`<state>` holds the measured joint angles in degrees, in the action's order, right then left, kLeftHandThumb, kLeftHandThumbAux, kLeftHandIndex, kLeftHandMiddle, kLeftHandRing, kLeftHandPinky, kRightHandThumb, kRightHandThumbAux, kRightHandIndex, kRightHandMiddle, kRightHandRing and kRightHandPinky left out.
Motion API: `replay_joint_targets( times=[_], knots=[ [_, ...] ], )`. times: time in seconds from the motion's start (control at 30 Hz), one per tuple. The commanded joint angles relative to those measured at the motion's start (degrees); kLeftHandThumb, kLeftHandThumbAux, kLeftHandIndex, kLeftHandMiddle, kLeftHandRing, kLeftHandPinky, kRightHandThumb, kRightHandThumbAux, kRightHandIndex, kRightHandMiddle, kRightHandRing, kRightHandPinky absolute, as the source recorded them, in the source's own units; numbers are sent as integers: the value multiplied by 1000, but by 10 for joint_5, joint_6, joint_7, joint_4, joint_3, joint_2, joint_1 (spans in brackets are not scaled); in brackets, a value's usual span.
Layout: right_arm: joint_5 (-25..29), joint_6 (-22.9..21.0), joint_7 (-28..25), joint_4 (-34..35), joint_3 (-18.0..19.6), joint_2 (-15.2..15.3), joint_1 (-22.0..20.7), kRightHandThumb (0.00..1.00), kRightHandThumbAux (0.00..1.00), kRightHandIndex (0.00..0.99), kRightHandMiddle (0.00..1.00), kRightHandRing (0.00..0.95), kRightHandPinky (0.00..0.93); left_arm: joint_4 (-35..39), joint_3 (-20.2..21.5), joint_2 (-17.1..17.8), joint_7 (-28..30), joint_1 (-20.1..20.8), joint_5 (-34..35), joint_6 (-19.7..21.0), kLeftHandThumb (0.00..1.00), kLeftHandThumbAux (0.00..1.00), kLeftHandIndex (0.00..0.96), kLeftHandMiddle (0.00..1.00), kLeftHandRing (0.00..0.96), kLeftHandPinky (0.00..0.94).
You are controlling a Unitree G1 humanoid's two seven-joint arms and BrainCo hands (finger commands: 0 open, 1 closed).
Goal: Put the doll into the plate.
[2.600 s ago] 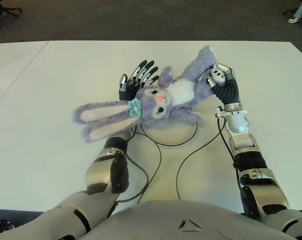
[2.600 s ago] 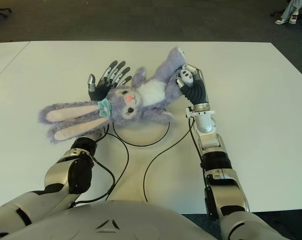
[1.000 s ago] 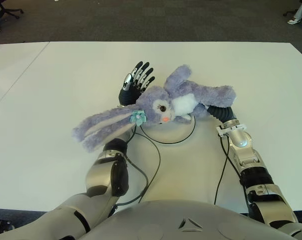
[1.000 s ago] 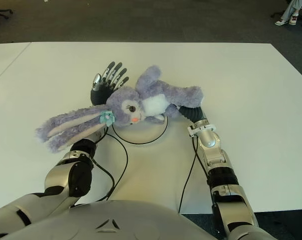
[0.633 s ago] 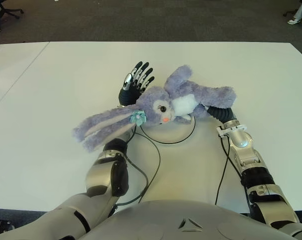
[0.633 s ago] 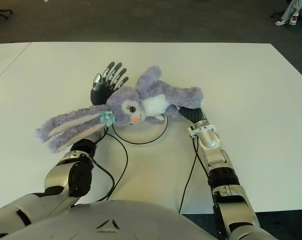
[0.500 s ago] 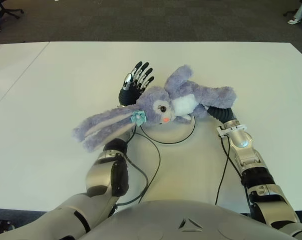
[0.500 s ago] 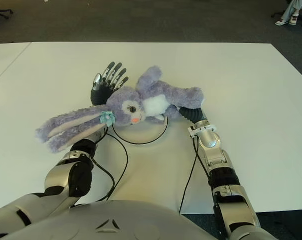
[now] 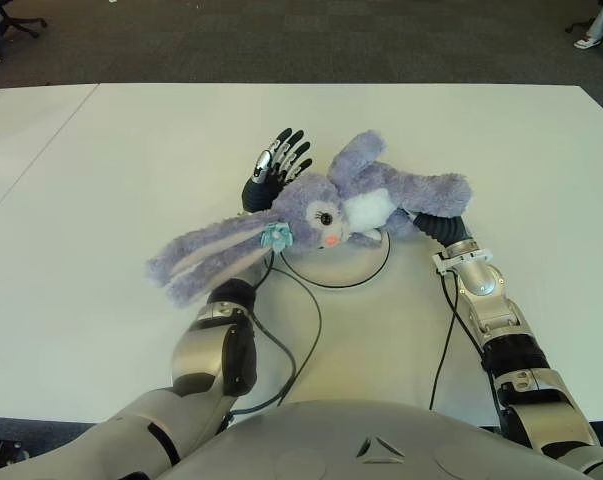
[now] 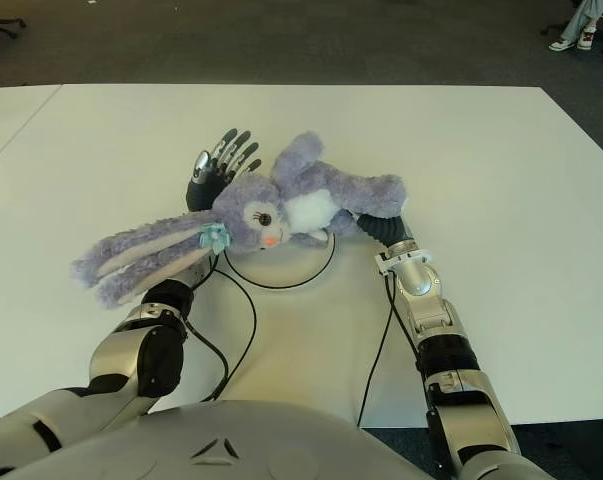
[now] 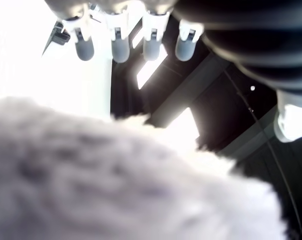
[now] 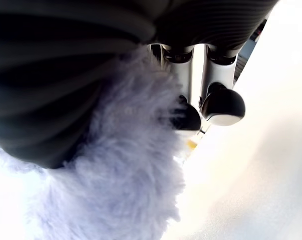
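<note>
A purple plush bunny doll [image 9: 366,205] lies on its side across the far part of a white plate [image 9: 333,264] with a dark rim, in the middle of the table. Its long ears [image 9: 206,255] trail off to the left of the plate. My left hand [image 9: 274,165] stands behind the doll's head, fingers [image 11: 118,47] spread and straight, grasping nothing. My right hand [image 12: 201,107] is tucked under the doll's leg at the plate's right side, hidden in the eye views. Its wrist view shows fingers curled into the fur.
Black cables [image 9: 306,330] run from both wrists across the white table [image 9: 131,130] toward my body. Dark carpet lies beyond the far edge, with a person's shoes [image 9: 596,38] at the far right.
The doll has rolled from lying face up to lying on its side, and my right hand has come down with its leg to the plate's right. My left hand has edged slightly right.
</note>
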<state>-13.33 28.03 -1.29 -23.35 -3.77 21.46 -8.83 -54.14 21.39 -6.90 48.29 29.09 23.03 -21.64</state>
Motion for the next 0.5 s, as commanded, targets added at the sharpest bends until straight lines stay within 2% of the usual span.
replay_joint_targets(
  times=[0.03, 0.07, 0.1, 0.13, 0.17, 0.33, 0.5],
  knots=[
    [17, -8, -66, -60, -20, 2, 5, 181, 599, 171, 281, 334, 391, -88, 18, -32, -30, -125, 16, 36, 96, 328, 0, 0, 0, 0],
    [27, -5, -84, -80, -21, 3, -5, 71, 529, 71, 135, 171, 219, -89, 20, -32, -33, -124, 17, 37, 88, 308, 0, 0, 0, 0],
    [32, -4, -93, -94, -21, 3, -10, 23, 467, 17, 46, 79, 105, -89, 21, -32, -35, -124, 17, 37, 78, 287, 0, 0, 0, 0],
    [36, -1, -105, -115, -22, 5, -19, 15, 456, 8, 31, 64, 85, -89, 21, -32, -43, -123, 16, 37, 77, 284, 0, 0, 0, 0],
    [38, 1, -113, -129, -22, 6, -25, 4, 394, 2, 7, 15, 21, -89, 21, -32, -48, -123, 15, 37, 68, 261, 0, 0, 0, 0],
    [38, 31, -119, -177, -21, 5, -43, 12, 313, 0, 0, 0, 0, -88, 21, -33, -67, -122, 13, 34, 58, 238, 0, 0, 0, 0],
    [30, 62, -103, -226, -19, 5, -59, 11, 253, 0, 0, 0, 0, -87, 18, -33, -82, -121, 10, 30, 51, 220, 0, 0, 0, 0]
  ],
)
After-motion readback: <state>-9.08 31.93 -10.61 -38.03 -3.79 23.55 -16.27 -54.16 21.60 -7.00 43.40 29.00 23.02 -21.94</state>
